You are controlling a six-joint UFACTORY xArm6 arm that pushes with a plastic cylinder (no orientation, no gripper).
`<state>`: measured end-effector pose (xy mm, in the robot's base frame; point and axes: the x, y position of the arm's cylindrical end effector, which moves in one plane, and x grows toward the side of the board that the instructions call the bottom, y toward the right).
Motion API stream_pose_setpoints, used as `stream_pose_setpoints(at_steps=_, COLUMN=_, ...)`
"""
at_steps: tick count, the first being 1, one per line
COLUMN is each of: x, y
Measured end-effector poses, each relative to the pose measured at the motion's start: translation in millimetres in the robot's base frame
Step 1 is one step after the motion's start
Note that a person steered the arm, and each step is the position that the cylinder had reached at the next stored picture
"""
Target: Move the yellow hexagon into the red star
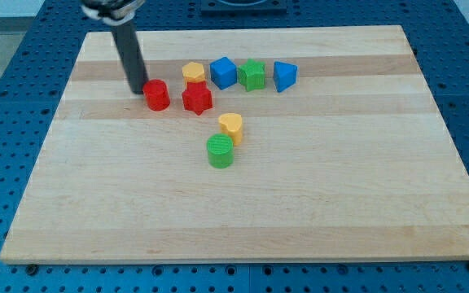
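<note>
The yellow hexagon (193, 72) sits near the view's top, touching the upper left of the red star (196, 98). My tip (138, 90) rests on the board just left of a red cylinder (157, 95), which lies left of the red star. The tip is about 70 pixels left and a little below the yellow hexagon. The dark rod rises from the tip toward the view's top left.
A blue block (223, 72), a green block (252, 75) and a blue triangular block (284, 76) form a row right of the hexagon. A yellow heart-like block (231, 127) and a green cylinder (220, 151) sit below the star. The wooden board (340, 187) lies on a blue pegboard.
</note>
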<state>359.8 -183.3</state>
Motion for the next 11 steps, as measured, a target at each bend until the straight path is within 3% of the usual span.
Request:
stream_pose_setpoints(at_steps=1, x=24.6, y=-12.4)
stream_pose_setpoints(at_steps=2, x=14.0, y=-12.4)
stream_pose_setpoints(at_steps=4, x=-108.3, y=1.3)
stream_pose_setpoints(at_steps=5, x=-113.3, y=49.0)
stream_pose_setpoints(at_steps=9, x=-101.3, y=86.9)
stream_pose_setpoints(at_steps=11, x=-38.1, y=86.9)
